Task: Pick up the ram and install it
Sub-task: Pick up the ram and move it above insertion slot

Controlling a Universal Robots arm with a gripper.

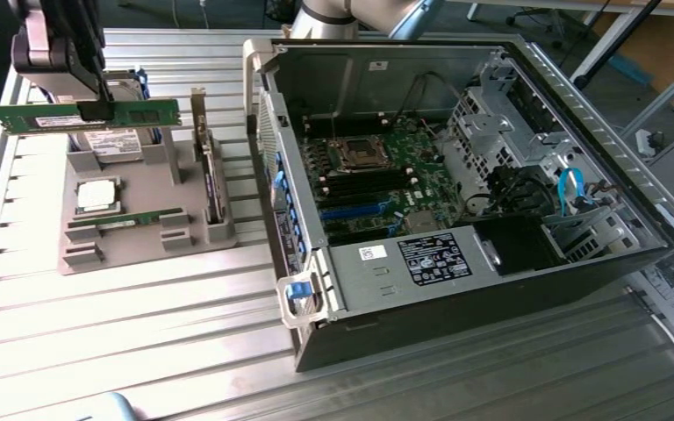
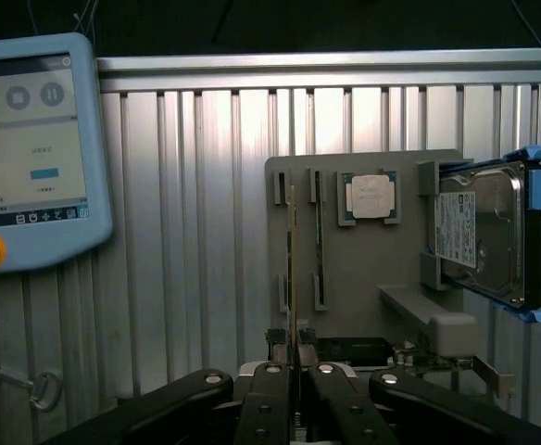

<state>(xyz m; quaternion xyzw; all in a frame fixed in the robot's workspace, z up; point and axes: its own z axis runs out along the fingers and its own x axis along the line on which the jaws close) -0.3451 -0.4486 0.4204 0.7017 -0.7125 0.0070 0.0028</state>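
The pincer point(image 1: 94, 110) grips the ram point(image 1: 32, 118), up above the gray tray point(image 1: 138, 250), where a processor point(image 1: 95, 195) and hard drive point(image 1: 112, 142) sit slotted.

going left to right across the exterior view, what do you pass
ram held in the jaws → expansion card standing on edge → blue case handle → processor socket → blue cable
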